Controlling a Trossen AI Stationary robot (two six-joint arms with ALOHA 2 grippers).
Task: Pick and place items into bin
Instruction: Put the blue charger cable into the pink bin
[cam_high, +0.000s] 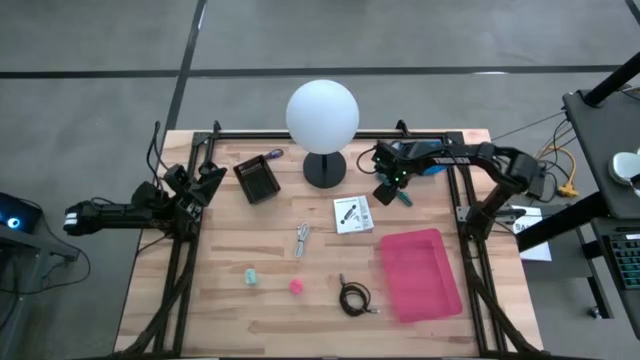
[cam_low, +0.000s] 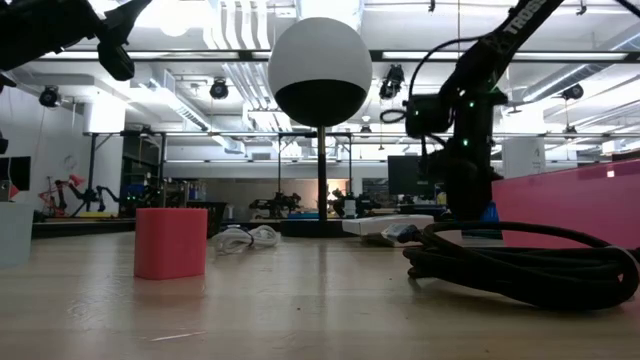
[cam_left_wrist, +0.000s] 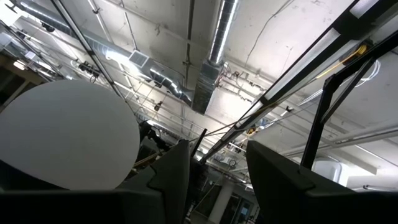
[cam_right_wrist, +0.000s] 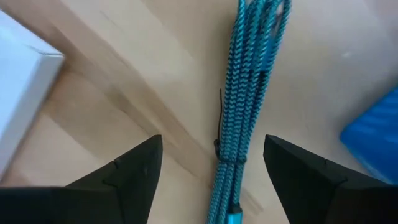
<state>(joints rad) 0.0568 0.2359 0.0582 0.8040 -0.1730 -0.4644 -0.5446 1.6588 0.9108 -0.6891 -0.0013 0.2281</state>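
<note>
Right hand (cam_right_wrist: 211, 171) spread wide, empty, directly above teal braided cable bundle (cam_right_wrist: 249, 93) lying on wooden table (cam_right_wrist: 155, 74), near white card (cam_right_wrist: 22, 74). Drop straight, straddle bundle at its tie, clench fully (strands may slip), then carry to pink bin (cam_high: 420, 272). Left hand (cam_left_wrist: 217, 177) parked at table's left edge, part-open, empty.

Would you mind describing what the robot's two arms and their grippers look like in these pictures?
Both arms are dark, nearly black, and jointed. The left arm has black cables looping near its gripper. The right arm carries a small green light near its wrist and white lettering on one link in the low view. The right gripper has two flat, wedge-shaped black fingers; the left gripper has similar dark, angular fingers.
</note>
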